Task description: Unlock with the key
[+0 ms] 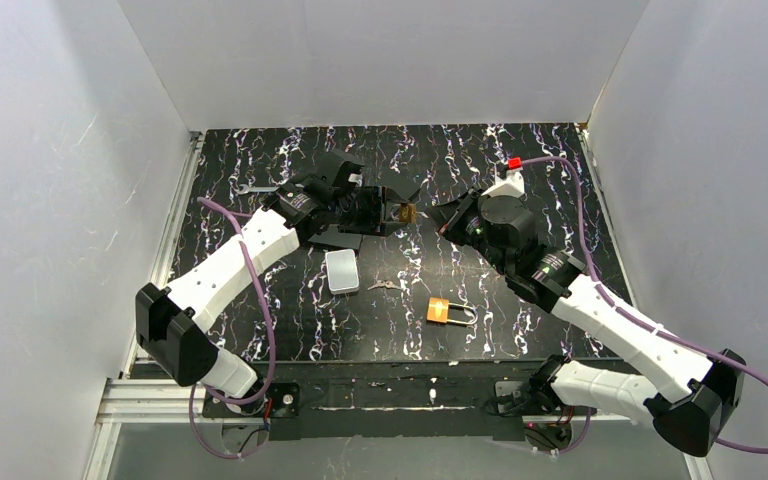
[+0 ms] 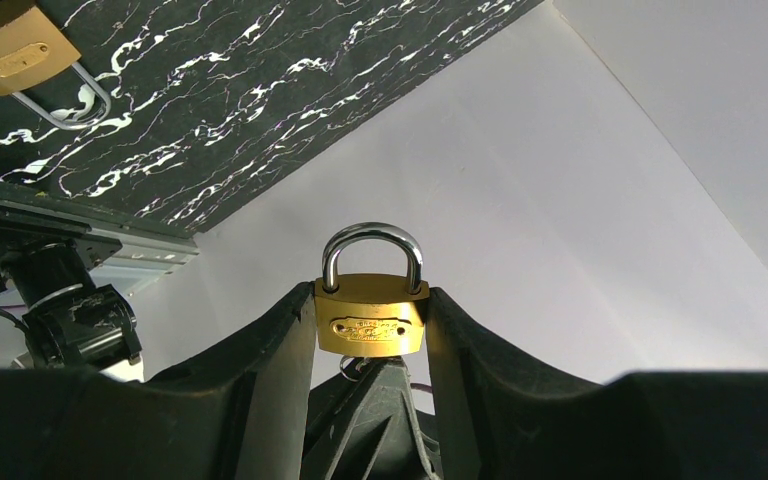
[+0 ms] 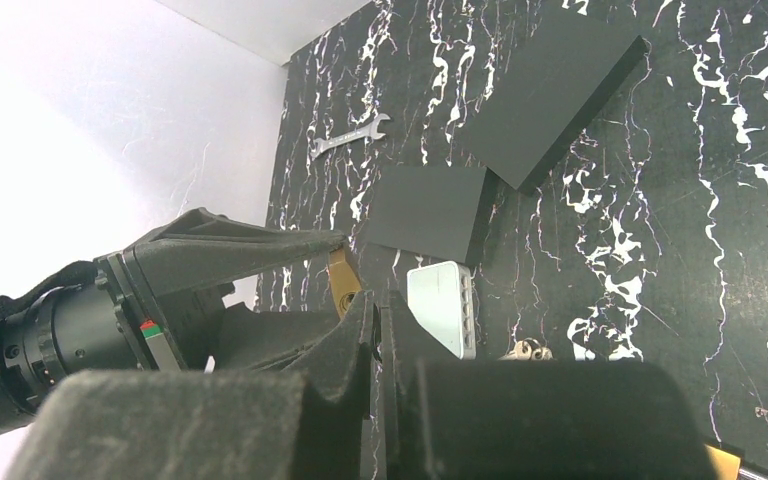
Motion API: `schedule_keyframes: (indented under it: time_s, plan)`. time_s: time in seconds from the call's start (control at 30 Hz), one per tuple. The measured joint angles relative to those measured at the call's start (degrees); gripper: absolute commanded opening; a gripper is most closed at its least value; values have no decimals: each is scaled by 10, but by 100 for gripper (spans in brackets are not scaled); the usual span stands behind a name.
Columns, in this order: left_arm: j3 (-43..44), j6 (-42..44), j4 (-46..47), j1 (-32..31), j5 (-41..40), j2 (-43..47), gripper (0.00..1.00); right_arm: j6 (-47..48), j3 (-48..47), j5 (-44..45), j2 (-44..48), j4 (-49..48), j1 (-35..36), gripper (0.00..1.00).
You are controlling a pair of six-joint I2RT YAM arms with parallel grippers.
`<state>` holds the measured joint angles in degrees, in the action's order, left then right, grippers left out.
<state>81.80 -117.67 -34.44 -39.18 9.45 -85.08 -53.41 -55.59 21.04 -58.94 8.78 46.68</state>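
My left gripper [image 1: 392,211] is shut on a brass padlock [image 1: 406,212] and holds it above the table. In the left wrist view the padlock [image 2: 371,322] sits between both fingers, steel shackle closed and pointing away. My right gripper [image 1: 432,214] is shut, its tips close to the padlock's underside. In the right wrist view the tips [image 3: 374,305] are just short of the brass body [image 3: 342,285]. A small key ring [image 2: 353,366] shows at those tips under the lock; the key's blade is hidden. A second brass padlock [image 1: 447,311] and a loose bunch of keys [image 1: 383,286] lie on the table.
A white box [image 1: 341,270] lies left of the loose keys. Two black blocks [image 1: 338,238] [image 1: 337,166] sit under and behind my left arm. A small wrench [image 1: 253,188] lies at the far left. White walls enclose the black marbled table [image 1: 520,160].
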Motion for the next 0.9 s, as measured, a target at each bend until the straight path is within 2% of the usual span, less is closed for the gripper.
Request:
schedule_keyframes:
  time_s: [0.9]
  plan:
    - [1, -4, 6, 1, -6, -10, 0, -15, -2, 18, -28, -12, 2, 1]
